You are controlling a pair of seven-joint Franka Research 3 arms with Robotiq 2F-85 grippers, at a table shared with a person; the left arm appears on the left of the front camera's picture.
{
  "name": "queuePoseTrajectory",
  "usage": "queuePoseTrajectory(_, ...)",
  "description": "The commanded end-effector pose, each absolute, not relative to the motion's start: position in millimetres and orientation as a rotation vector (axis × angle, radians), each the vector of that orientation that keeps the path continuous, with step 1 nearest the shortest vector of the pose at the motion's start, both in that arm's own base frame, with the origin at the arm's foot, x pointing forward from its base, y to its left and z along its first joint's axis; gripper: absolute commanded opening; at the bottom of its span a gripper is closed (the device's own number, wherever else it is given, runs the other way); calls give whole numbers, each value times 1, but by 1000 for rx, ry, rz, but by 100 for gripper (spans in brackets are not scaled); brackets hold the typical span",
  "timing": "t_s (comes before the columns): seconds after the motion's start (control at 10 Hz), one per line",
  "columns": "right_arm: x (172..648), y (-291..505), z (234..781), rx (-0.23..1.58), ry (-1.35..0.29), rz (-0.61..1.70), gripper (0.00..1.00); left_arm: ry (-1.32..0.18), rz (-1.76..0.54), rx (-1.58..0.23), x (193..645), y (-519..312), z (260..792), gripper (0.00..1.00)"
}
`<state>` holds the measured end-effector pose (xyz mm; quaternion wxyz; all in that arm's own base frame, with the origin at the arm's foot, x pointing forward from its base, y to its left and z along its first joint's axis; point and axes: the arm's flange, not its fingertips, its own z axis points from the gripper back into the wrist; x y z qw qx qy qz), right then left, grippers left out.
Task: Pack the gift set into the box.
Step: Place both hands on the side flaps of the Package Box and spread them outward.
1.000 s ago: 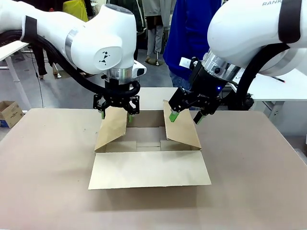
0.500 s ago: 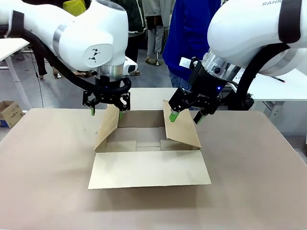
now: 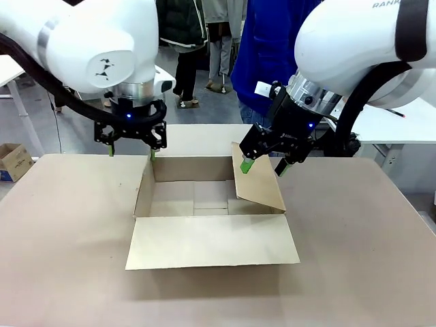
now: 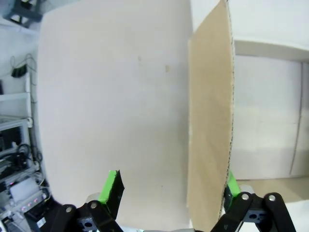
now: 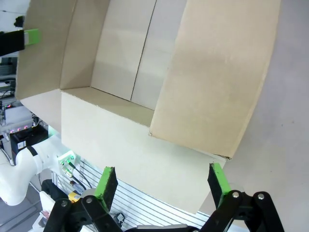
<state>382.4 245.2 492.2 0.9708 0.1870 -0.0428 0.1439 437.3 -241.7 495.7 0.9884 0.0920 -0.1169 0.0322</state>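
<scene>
The box (image 3: 211, 242) is being opened for packing. Its left flap (image 3: 144, 191) is straddled, not clamped, by the wide-open left gripper (image 3: 131, 154); the wide-open right gripper (image 3: 263, 167) is beside the right flap.

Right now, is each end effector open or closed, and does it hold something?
Left end effector: open, holding nothing, left box flap between its fingers.
Right end effector: open, holding nothing, beside right box flap.
</scene>
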Motion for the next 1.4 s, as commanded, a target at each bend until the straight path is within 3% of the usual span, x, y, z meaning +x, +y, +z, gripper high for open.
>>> queuePoseTrajectory(0.0,383,246,494,361,-92,272,100,-259,57,167,432,-208,498,100)
queuePoseTrajectory(0.5,383,246,494,361,-92,272,100,-254,46,-3,437,-136,497,100)
queuePoseTrajectory(1.0,383,246,494,361,-92,272,100,-93,104,-212,450,-78,451,100)
queuePoseTrajectory(1.1,383,246,494,361,-92,272,100,-159,80,-105,447,-99,463,100)
queuePoseTrajectory(1.3,383,246,494,361,-92,272,100,-159,80,-105,447,-99,463,100)
